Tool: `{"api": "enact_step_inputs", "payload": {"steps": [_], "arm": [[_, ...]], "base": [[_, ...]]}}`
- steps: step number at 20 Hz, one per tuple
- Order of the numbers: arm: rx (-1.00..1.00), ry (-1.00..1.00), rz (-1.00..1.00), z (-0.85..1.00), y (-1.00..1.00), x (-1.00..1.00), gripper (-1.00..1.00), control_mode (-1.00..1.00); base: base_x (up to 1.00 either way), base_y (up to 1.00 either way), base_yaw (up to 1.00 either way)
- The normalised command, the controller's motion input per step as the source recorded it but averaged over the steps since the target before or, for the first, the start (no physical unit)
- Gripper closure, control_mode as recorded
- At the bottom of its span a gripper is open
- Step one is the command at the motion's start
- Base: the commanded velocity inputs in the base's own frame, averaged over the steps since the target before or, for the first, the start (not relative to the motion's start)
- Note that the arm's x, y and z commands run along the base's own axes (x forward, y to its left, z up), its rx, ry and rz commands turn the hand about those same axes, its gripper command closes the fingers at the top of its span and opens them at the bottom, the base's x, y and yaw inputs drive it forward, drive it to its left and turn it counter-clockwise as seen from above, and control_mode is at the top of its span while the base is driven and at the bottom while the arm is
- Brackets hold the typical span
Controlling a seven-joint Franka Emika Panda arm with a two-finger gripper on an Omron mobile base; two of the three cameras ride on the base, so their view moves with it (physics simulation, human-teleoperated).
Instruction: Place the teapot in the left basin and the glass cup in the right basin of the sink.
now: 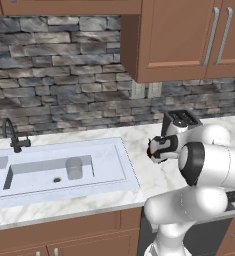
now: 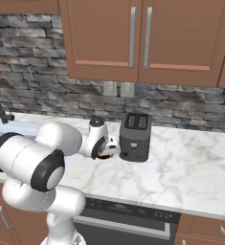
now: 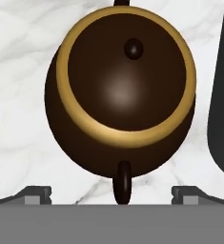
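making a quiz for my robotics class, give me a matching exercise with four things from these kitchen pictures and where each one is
Things:
1. teapot
2. glass cup
3. toaster
4. faucet

Places:
A. standing inside a basin of the sink
B. against the stone wall, on the counter to the right of the sink
C. behind the sink at its back edge
D. on the marble counter, right under the open gripper

Pairs: 1-D, 2-A, 3-B, 4-C

Dark-brown teapot (image 3: 120,95) w/ golden-tan rim; black toaster (image 2: 135,136); white marble counter (image 2: 190,167), grey veins; pale-grey glass cup (image 1: 74,168).
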Motion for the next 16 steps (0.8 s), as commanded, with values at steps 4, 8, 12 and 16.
{"api": "enact_step_inputs", "payload": {"steps": [4, 8, 12, 16], "arm": [[0.0, -0.01, 0.0, -0.04, -0.02, 0.08, -1.0, -1.0], [0.0, 0.0, 0.0, 0.0, 0.0, 0.1, -1.0, -1.0], [0.0, 0.0, 0.0, 0.0, 0.0, 0.11, -1.0, -1.0], [0.0, 0.0, 0.0, 0.0, 0.0, 0.11, -1.0, -1.0]], "base": [[0.0, 0.0, 0.0], [0.0, 0.0, 0.0], [0.0, 0.0, 0.0], [0.0, 0.0, 0.0]]}}
